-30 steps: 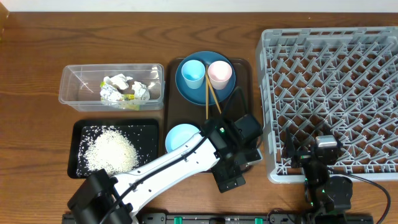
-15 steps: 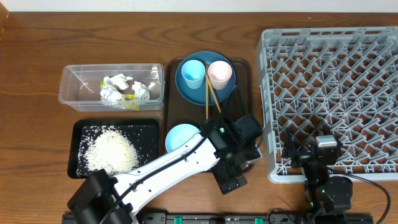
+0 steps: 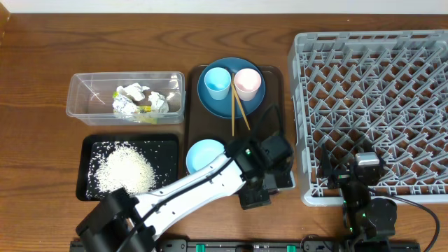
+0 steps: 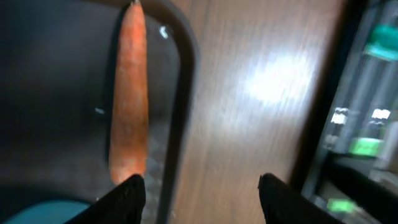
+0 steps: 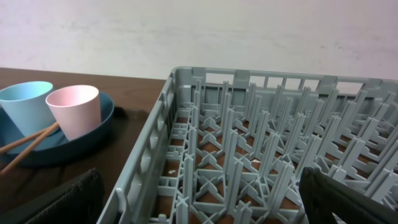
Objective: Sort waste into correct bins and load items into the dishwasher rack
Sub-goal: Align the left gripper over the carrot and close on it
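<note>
In clear tub: crumpled paper, wrapper. In black tray: rice. On brown tray: carrot, just beside left gripper, jaws partly apart, gripping nothing. Right gripper spread wide, empty, at rack.

- carrot: blurred in left wrist view, lower end behind a finger of left gripper; overhead it's hid under left arm
- light blue bowl: rt part under left arm
- brown tray: near-rt corner covered by same arm
- dishwasher rack: cut by rt edge overhead
- right gripper: only dark finger bits at bottom corners
- rt side of left wrist view: smeared, can't tell what's there
</note>
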